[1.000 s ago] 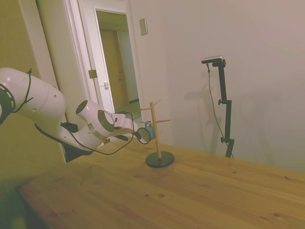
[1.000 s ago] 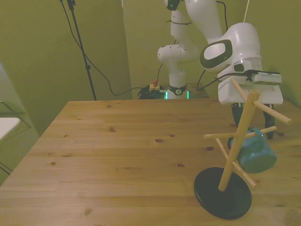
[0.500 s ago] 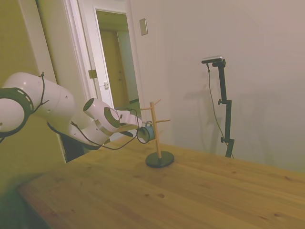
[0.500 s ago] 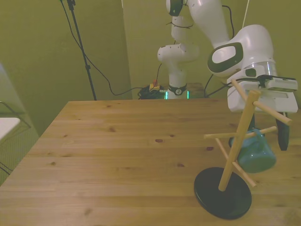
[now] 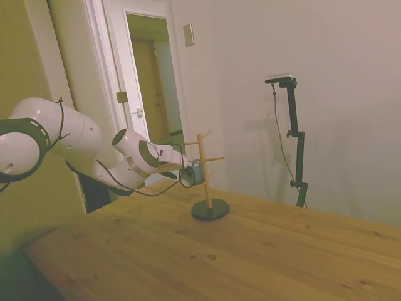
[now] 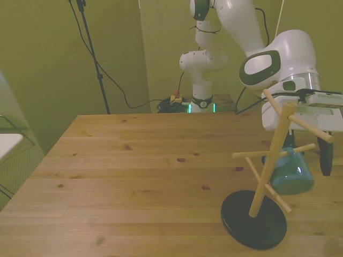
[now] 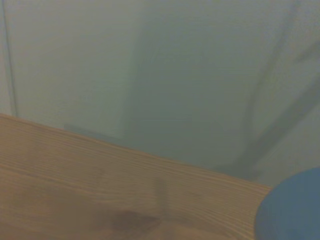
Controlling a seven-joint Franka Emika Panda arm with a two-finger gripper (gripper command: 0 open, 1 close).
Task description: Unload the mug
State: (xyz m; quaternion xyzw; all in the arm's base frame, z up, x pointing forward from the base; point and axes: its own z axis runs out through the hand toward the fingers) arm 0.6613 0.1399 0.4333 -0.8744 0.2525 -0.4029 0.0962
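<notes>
Mug position: the small green-teal enamel-style mug (image 6: 290,172) hangs by its loop handle on a lower peg of the tall wooden peg stand (image 6: 273,155), on the side toward the front view's right. The stand rises from a round black base (image 6: 254,219) that rests on the wooden counter (image 6: 134,176), near the counter's edge at the front view's right.

My end effector (image 6: 308,155) is level with the mug and just behind it in the front view. One dark finger (image 6: 325,158) hangs down clear of the mug toward the front view's right, and the other is hidden behind the stand and mug. The fingers stand apart, one behind the mug and the other out to its right in the front view; I cannot tell whether either touches it.

From the side, my white arm (image 5: 56,147) reaches across to the stand (image 5: 204,172), and the end effector (image 5: 187,175) meets the mug (image 5: 195,174) just beside the stand's post, well above the counter (image 5: 250,251).

Close up from my wrist, a blurred blue-teal curve of the mug (image 7: 292,210) shows against the counter's wood grain (image 7: 100,190) and a pale wall (image 7: 150,70) beyond.
</notes>
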